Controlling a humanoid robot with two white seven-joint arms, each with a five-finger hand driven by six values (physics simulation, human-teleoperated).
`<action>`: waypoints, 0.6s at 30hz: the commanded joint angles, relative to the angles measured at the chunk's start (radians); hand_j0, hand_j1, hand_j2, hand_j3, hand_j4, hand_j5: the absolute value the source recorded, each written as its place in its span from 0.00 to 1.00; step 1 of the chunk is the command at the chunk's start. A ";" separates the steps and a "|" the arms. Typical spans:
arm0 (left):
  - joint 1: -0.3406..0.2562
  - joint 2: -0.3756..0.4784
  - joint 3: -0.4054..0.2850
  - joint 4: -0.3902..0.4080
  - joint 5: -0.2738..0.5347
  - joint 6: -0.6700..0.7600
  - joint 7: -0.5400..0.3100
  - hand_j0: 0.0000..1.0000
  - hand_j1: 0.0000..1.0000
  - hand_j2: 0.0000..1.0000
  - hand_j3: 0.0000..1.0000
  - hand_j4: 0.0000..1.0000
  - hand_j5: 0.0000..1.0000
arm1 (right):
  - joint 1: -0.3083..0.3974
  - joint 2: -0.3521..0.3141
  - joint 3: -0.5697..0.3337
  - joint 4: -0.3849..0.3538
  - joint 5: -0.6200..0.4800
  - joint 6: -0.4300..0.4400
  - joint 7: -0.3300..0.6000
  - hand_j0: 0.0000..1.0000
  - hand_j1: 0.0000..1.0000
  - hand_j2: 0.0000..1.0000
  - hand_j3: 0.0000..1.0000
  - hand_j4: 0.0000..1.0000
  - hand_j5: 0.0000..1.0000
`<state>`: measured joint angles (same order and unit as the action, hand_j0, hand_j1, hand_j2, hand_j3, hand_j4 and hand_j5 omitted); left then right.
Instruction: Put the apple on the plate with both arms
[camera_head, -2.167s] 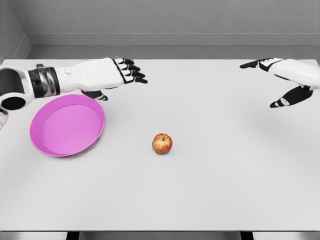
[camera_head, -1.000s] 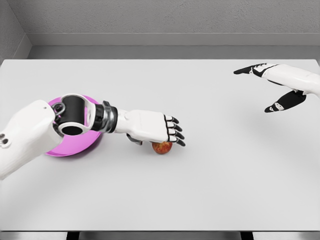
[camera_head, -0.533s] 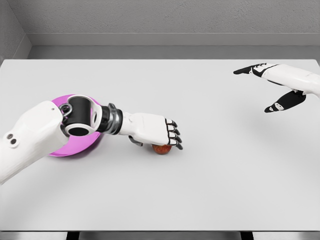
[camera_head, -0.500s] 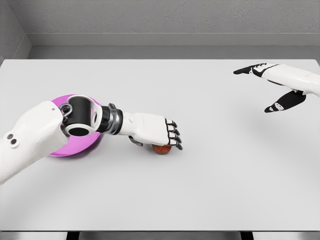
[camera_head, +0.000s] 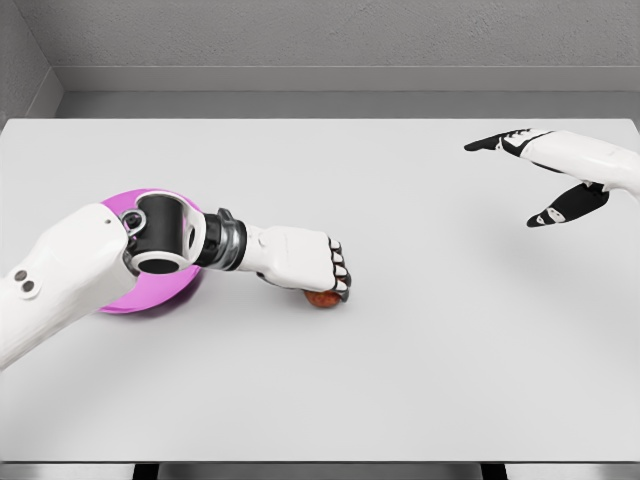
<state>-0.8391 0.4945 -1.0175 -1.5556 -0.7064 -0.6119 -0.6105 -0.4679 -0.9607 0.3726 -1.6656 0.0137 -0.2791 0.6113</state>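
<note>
Fingers of the left hand (camera_head: 305, 262) curl down over the apple (camera_head: 322, 298) near the middle of the white table (camera_head: 420, 330), palm covering it from above so only its lower red edge shows; which way its stem points cannot be told. Just left, the pink plate (camera_head: 150, 300) lies partly hidden under the forearm. Far right, the right hand (camera_head: 560, 175) hovers spread, holding nothing.

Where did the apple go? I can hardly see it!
In the head view the apple sits on the white table near the middle, mostly hidden under the left hand, whose fingers curl over it. The pink plate lies to its left.
</note>
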 joint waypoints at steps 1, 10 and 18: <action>0.002 0.001 0.000 -0.004 -0.004 0.001 0.000 0.73 0.73 0.73 0.73 0.73 0.73 | 0.000 -0.001 0.000 0.000 -0.005 0.001 0.000 1.00 1.00 1.00 1.00 1.00 1.00; 0.003 0.003 -0.029 -0.003 -0.018 0.001 0.000 0.61 0.61 0.61 0.61 0.61 0.61 | 0.000 0.004 0.000 0.000 -0.005 0.001 0.000 1.00 1.00 1.00 1.00 1.00 1.00; -0.003 0.003 -0.026 0.000 -0.047 0.001 0.000 0.35 0.35 0.35 0.35 0.35 0.35 | 0.000 0.004 0.000 0.000 -0.005 0.001 0.000 1.00 1.00 1.00 1.00 1.00 1.00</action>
<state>-0.8422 0.4967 -1.0427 -1.5585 -0.7306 -0.6016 -0.6058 -0.4679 -0.9562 0.3730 -1.6656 0.0137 -0.2791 0.6113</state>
